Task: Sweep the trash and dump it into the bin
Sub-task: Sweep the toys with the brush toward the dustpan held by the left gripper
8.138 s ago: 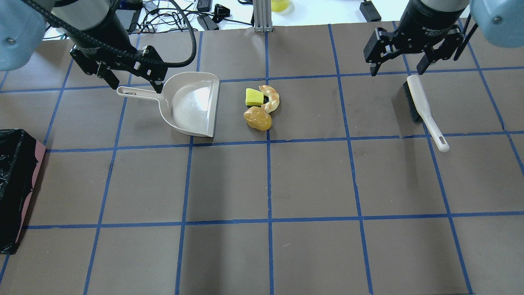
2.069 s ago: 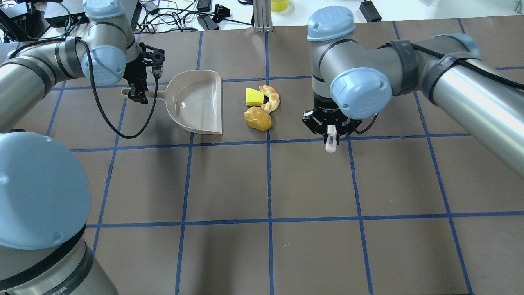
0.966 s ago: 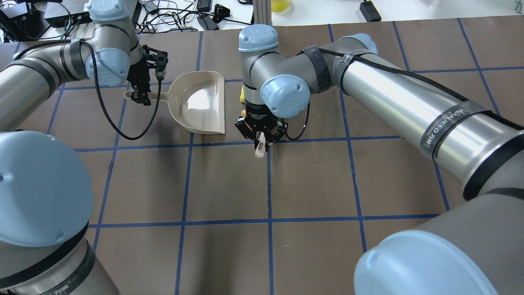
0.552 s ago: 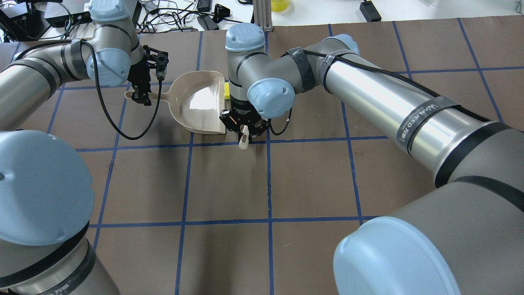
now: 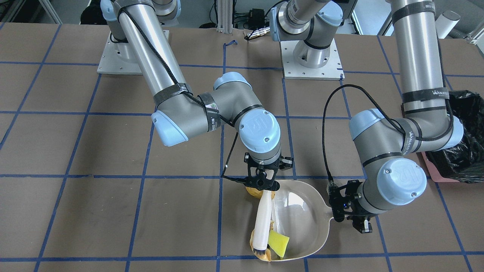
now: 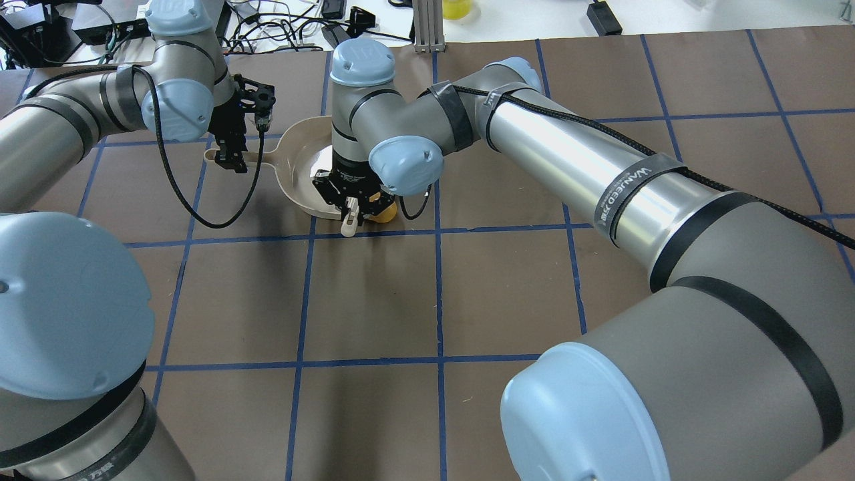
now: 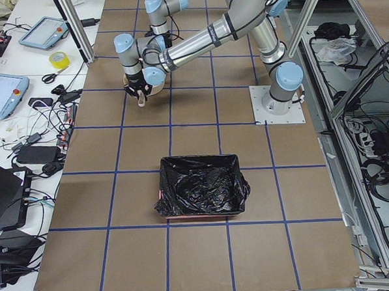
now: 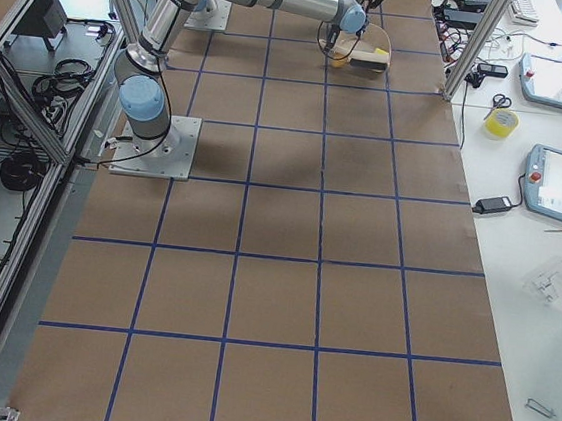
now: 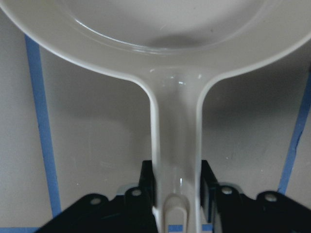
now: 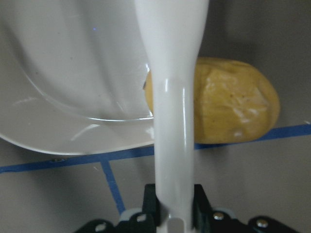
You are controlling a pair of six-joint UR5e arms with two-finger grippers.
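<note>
My right gripper (image 5: 264, 185) is shut on the white brush (image 5: 263, 221) and holds it along the mouth of the beige dustpan (image 5: 302, 223). The yellow-green sponge wedge (image 5: 279, 243) lies just inside the pan's mouth. The tan croissant (image 5: 261, 255) sits at the lip, partly under the bristles. The golden potato lump (image 10: 233, 102) lies on the table outside the pan's corner, beside the brush handle (image 10: 172, 97); it also shows in the overhead view (image 6: 385, 212). My left gripper (image 9: 176, 189) is shut on the dustpan handle (image 9: 177, 145). The black-lined pink bin (image 7: 200, 191) stands apart.
The bin (image 5: 463, 139) is on my left side, behind my left arm's elbow. My right arm (image 6: 568, 140) reaches across the table's middle. Cables and boxes (image 6: 267, 27) lie past the far edge.
My right gripper has swept the brush leftward to the dustpan's mouth. The sponge and croissant moved with it to the pan; the potato slid to the pan's corner. My left gripper came down and shut on the dustpan handle.
</note>
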